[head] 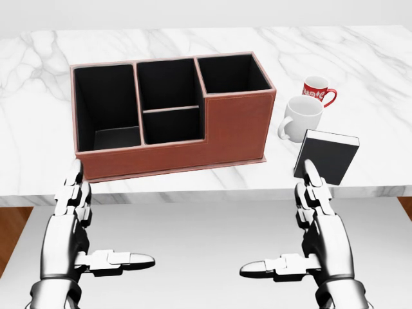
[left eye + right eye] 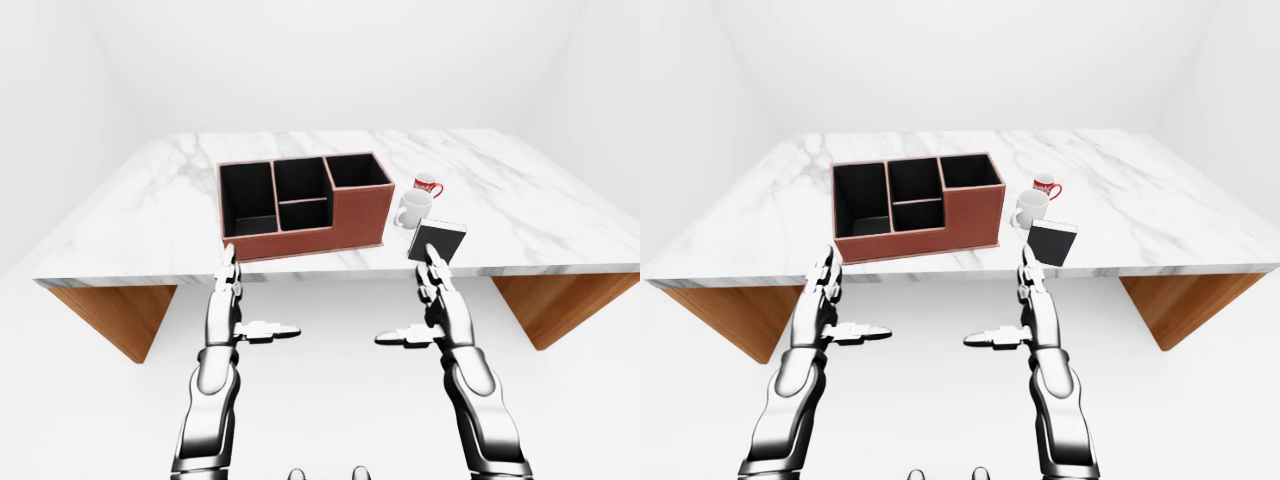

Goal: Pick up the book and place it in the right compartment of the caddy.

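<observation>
A black book with white page edges stands upright near the marble table's near edge, at the right in the head view. The brown caddy with black compartments sits left of it; its right compartment is tall and holds nothing. My right hand is open below the table edge, its fingertips just under the book's lower left corner, not touching. Level with it at the lower left, my left hand is open, below the caddy's left end.
A white mug and a red mug stand just beyond the book, right of the caddy. The marble table rests on wooden legs. White floor lies under my hands.
</observation>
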Tool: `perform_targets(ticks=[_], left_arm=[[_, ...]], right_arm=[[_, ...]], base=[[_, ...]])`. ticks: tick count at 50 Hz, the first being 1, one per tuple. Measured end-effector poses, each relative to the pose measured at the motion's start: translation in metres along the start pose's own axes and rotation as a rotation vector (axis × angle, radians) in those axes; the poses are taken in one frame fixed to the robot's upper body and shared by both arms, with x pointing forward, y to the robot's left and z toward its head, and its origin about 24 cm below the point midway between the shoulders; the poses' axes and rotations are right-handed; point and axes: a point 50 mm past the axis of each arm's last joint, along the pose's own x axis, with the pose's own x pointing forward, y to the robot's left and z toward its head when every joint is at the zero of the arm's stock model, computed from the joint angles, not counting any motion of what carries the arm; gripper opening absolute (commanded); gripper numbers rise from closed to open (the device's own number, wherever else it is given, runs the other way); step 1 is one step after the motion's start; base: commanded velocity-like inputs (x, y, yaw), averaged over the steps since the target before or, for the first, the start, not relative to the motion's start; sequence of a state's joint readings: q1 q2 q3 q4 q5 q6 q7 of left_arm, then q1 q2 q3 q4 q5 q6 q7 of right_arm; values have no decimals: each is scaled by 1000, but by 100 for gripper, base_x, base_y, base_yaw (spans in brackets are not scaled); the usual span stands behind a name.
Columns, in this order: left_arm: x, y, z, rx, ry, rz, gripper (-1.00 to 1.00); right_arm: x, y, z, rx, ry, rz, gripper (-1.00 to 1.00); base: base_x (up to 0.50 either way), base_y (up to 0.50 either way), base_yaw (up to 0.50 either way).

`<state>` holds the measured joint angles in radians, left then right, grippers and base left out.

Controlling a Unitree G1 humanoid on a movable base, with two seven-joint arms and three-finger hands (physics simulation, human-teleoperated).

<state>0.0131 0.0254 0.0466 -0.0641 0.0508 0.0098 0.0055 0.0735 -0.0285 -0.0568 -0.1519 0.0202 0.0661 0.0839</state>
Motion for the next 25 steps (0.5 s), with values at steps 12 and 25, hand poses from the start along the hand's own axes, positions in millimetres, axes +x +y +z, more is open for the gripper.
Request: perform_targets(ticks=[12, 25], left_arm=[[-4, 18, 20, -22, -49, 68, 100], [-13, 46, 53, -69, -187, 174, 100]], right_arm=[[-27, -18, 50, -25, -195, -61, 100], [-81, -38, 122, -106, -508, -140, 100]], base=[[0, 0, 0], [0, 0, 0]])
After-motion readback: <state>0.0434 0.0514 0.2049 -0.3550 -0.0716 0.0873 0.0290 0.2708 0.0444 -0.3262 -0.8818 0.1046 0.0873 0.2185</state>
